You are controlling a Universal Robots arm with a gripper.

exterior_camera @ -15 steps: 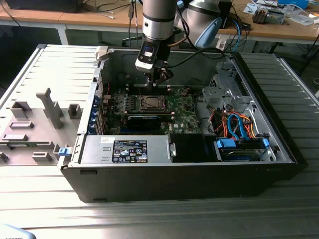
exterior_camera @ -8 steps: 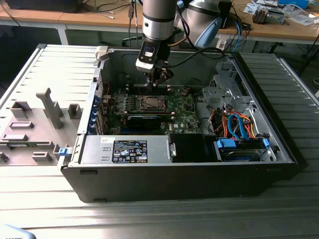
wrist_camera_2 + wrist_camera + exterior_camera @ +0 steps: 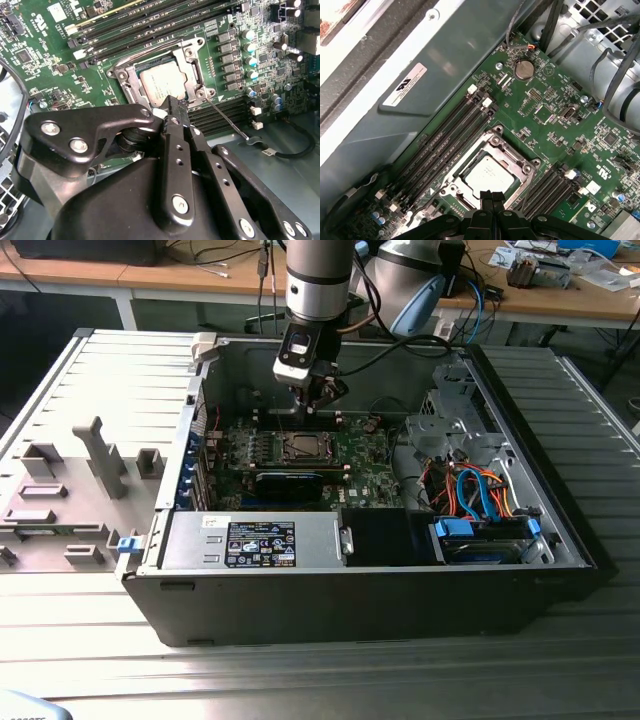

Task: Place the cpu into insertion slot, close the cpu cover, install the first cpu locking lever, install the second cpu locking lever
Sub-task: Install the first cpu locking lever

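Observation:
The cpu (image 3: 162,82) (image 3: 487,175) lies flat in the insertion slot (image 3: 300,447), silvery top up. The cpu cover (image 3: 192,57) (image 3: 517,159) is down around it as a metal frame. A thin locking lever (image 3: 226,119) sticks out from one corner of the socket, over the board. My gripper (image 3: 316,403) (image 3: 173,106) (image 3: 486,196) hangs just above the socket's edge, fingers shut together with nothing between them. In both wrist views the fingertips hide one edge of the cpu and cover.
The green motherboard sits deep in an open computer case (image 3: 560,530). Long memory slots (image 3: 445,145) (image 3: 150,25) flank the socket. A black graphics card (image 3: 288,483), a power supply (image 3: 260,540) and coloured cables (image 3: 475,495) crowd the near side. A grey fixture tray (image 3: 70,490) lies outside.

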